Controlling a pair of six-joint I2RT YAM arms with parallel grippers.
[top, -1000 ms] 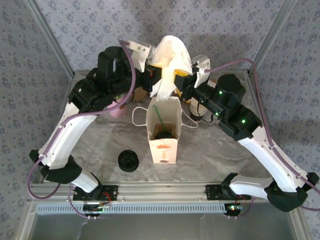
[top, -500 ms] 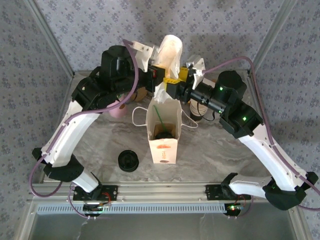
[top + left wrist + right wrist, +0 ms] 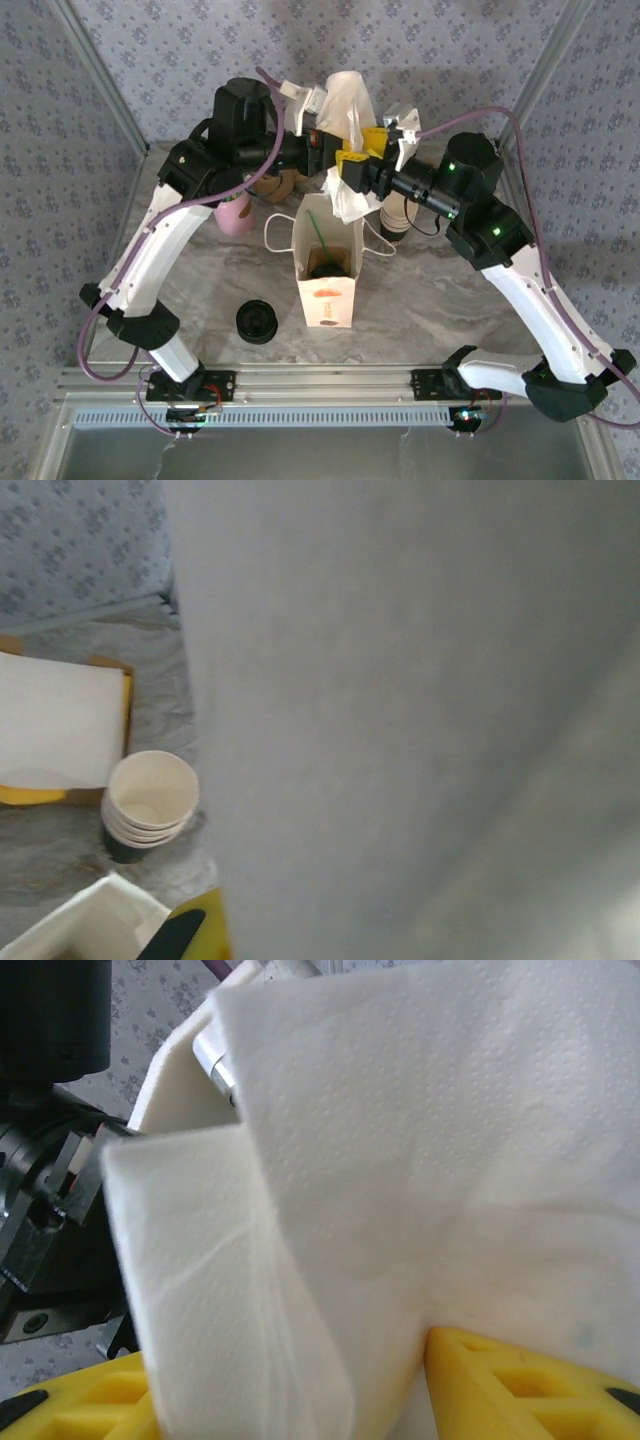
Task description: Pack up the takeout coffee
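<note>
A white paper bag (image 3: 326, 290) stands open at the table's middle. Deep inside it a dark round lid (image 3: 328, 266) shows beside a green stick; I take it for the takeout coffee. Above the bag's far rim a white napkin (image 3: 347, 105) hangs between both grippers. My left gripper (image 3: 320, 140) is shut on the napkin, and this napkin (image 3: 420, 720) covers most of the left wrist view. My right gripper (image 3: 352, 168) stands open, its yellow fingers (image 3: 520, 1390) spread on either side of the napkin (image 3: 400, 1160).
A low pile of black lids (image 3: 257, 322) lies left of the bag. A stack of lidless cream cups (image 3: 150, 800) (image 3: 395, 222) stands right of the bag, partly behind the right arm. A pink cup (image 3: 236, 214) is at the back left. A napkin stack (image 3: 55, 730) sits beyond the cups.
The right gripper has opened around the napkin. The left gripper and the napkin have shifted slightly right, over the bag's far rim. The bag and the lids have not moved.
</note>
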